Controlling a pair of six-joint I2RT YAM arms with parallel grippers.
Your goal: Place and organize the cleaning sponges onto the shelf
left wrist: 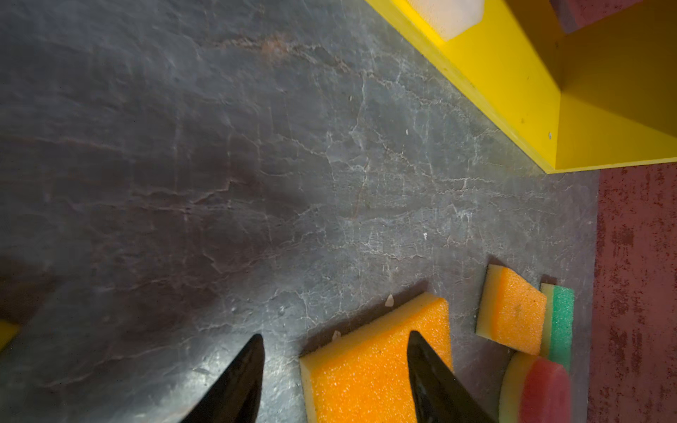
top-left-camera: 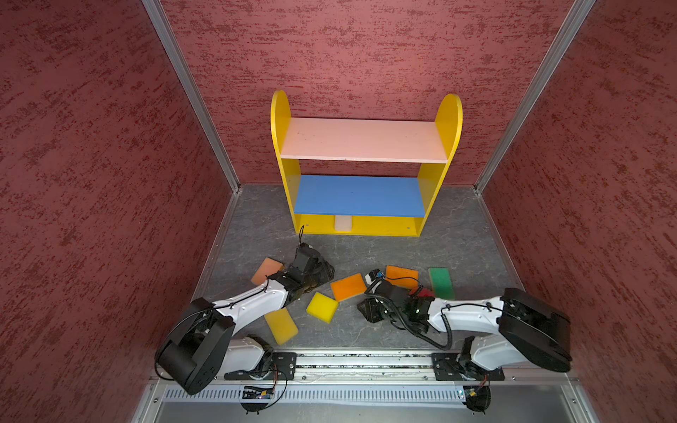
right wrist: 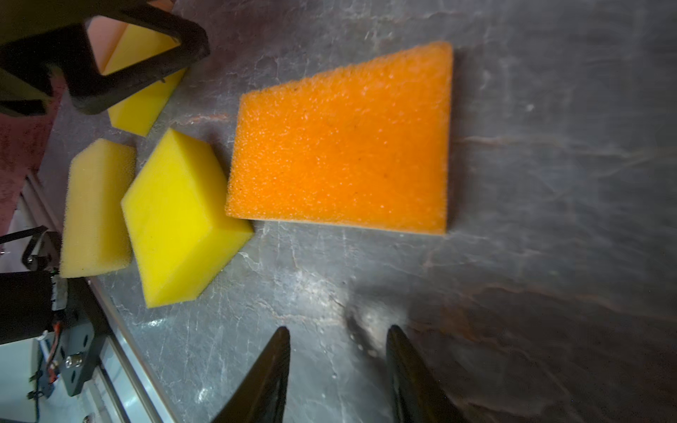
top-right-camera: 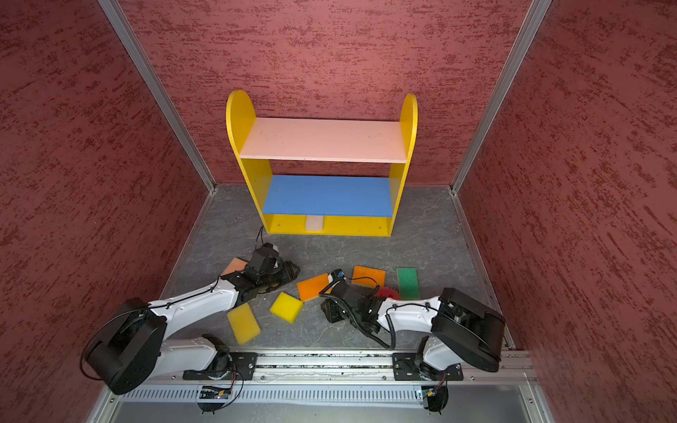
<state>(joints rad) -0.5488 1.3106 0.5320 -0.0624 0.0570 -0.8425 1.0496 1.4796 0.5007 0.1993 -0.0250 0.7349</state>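
Note:
The shelf (top-left-camera: 366,161) stands at the back with a cream sponge (top-left-camera: 343,223) on its yellow bottom board. Several cleaning sponges lie on the floor: peach (top-left-camera: 265,270), two orange (top-left-camera: 348,286) (top-left-camera: 402,277), green (top-left-camera: 441,282), and yellow (top-left-camera: 322,307) (top-left-camera: 281,325). A round pink one (left wrist: 542,392) is half hidden under the right arm. My left gripper (left wrist: 335,340) is open and low, one finger (left wrist: 428,373) over the near orange sponge (left wrist: 366,370). My right gripper (right wrist: 339,333) is open over bare floor, short of that orange sponge (right wrist: 344,143).
Another yellow sponge (right wrist: 143,106) lies beneath the left gripper's frame. Red textured walls close in the left, right and back. A metal rail (top-left-camera: 366,360) runs along the front edge. Grey floor (top-left-camera: 366,252) lies between the sponges and the shelf.

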